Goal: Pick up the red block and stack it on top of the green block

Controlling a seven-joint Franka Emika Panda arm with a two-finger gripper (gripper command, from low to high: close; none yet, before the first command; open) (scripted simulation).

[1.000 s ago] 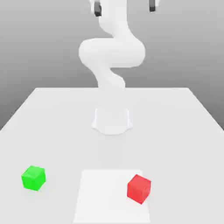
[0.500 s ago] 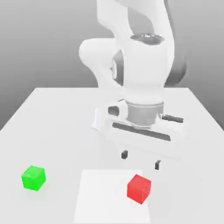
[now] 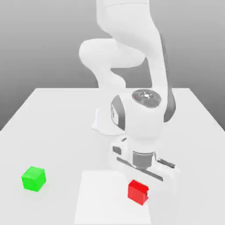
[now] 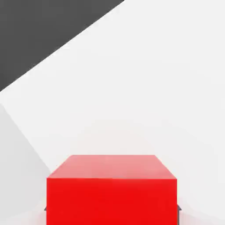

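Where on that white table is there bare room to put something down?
The white table is bare between the small matte green cube and the arm's round base, and along the exterior view's right edge. The paler square patch is open beside the small matte red cube. It is crowded right at the red cube, where the arm's hand sits.

White table [image 3: 52, 118]: green block [image 3: 34, 178] near left edge, red block [image 3: 138, 191] on pale square patch [image 3: 101, 197].
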